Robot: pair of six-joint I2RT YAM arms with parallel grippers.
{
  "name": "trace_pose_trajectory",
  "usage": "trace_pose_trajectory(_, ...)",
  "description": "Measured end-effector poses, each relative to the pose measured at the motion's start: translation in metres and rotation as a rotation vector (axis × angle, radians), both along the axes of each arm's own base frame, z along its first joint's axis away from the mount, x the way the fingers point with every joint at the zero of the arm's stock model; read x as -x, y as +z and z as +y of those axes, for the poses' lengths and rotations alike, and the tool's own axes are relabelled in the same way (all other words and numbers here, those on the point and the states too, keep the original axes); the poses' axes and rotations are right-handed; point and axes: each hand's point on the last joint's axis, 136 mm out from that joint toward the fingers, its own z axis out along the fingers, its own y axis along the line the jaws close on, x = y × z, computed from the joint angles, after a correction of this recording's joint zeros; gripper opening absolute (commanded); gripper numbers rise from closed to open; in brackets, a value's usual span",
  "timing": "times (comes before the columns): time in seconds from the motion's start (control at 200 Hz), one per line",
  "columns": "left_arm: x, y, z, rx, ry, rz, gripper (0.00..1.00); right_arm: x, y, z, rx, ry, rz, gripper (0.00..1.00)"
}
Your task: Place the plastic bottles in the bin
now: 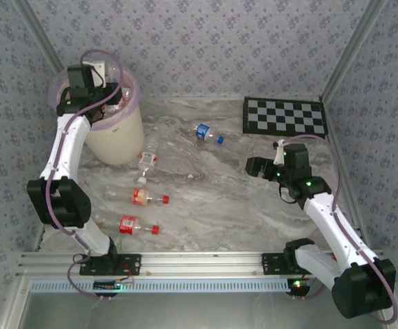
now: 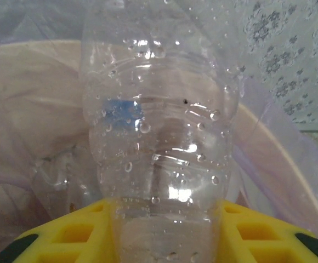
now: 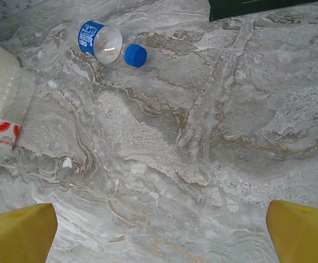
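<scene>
Left tool (image 2: pixel 162 238) is clamped round the ribbed body of a clear bottle (image 2: pixel 159 126) with the bin (image 1: pixel 127 130) right below it, and it looks light, crushy and wet-slippery, so grab mid-body, while the right tool (image 3: pixel 159 233) hangs wide open.

The overhead camera gives me soft, even light across the table (image 1: pixel 213 199), with only faint shadows by the arms, and the whole picture looks a little hazy and washed out. On the left wrist camera, the clear bottle (image 2: pixel 159 137) is so close it goes soft, with white glints on its droplets, and the left fingers (image 2: pixel 96 216) blur. The right wrist camera is bright, the marble is sharp, and the right fingers (image 3: pixel 16 233) are out of focus.
</scene>
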Motion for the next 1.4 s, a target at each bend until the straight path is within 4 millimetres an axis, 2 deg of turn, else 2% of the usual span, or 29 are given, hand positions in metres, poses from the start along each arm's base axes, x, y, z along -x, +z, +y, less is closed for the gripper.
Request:
trace_pose_trajectory(0.1, 0.001, -0.01, 0.003, -0.019, 0.001, 0.019, 0.42, 0.001, -0.001, -0.001, 0.0, -0.002, 0.003, 1.0)
trace_pose_trajectory(0.2, 0.002, -0.017, 0.006, -0.039, -0.005, 0.026, 0.62, 0.001, -0.002, -0.001, 0.0, -0.001, 0.006, 1.0)
trace_pose_trajectory(0.33, 0.007, -0.015, 0.006, -0.034, -0.012, 0.025, 0.79, -0.001, -0.007, 0.001, -0.003, 0.006, 0.024, 1.0)
trace_pose_trajectory(0.435, 0.014, -0.009, 0.002, -0.029, -0.033, 0.037, 0.85, -0.003, -0.011, 0.004, -0.008, 0.015, 0.037, 1.0)
trace_pose_trajectory(0.53, 0.016, 0.008, 0.0, -0.025, -0.045, 0.019, 0.78, -0.005, -0.014, 0.006, -0.011, 0.02, 0.045, 1.0)
trace_pose_trajectory(0.62, 0.016, 0.028, -0.003, -0.008, -0.054, -0.024, 0.64, -0.006, -0.016, 0.007, -0.015, 0.025, 0.049, 1.0)
trace_pose_trajectory(0.705, 0.017, 0.036, -0.007, 0.019, -0.063, -0.039, 0.54, -0.006, -0.015, 0.008, -0.02, 0.031, 0.049, 1.0)
trace_pose_trajectory(0.835, 0.012, 0.029, -0.009, 0.056, -0.061, -0.018, 0.4, -0.005, -0.015, 0.009, -0.023, 0.035, 0.05, 1.0)
trace_pose_trajectory(0.975, 0.007, 0.008, -0.01, 0.095, -0.043, 0.015, 0.34, -0.005, -0.014, 0.009, -0.024, 0.037, 0.048, 1.0)
trace_pose_trajectory(1.044, 0.005, -0.001, -0.01, 0.114, -0.036, 0.024, 0.32, -0.004, -0.012, 0.009, -0.025, 0.036, 0.041, 1.0)
trace_pose_trajectory(1.199, 0.012, -0.04, -0.016, 0.157, -0.034, 0.118, 0.31, -0.004, -0.009, 0.009, -0.028, 0.038, 0.031, 1.0)
trace_pose_trajectory(1.294, 0.012, -0.04, -0.019, 0.173, -0.037, 0.114, 0.32, -0.004, -0.009, 0.01, -0.029, 0.039, 0.032, 1.0)
trace_pose_trajectory(1.339, 0.012, -0.039, -0.018, 0.173, -0.036, 0.11, 0.36, -0.004, -0.009, 0.01, -0.029, 0.039, 0.031, 1.0)
trace_pose_trajectory(1.404, 0.014, -0.037, -0.019, 0.172, -0.037, 0.109, 0.48, -0.004, -0.009, 0.01, -0.029, 0.039, 0.032, 1.0)
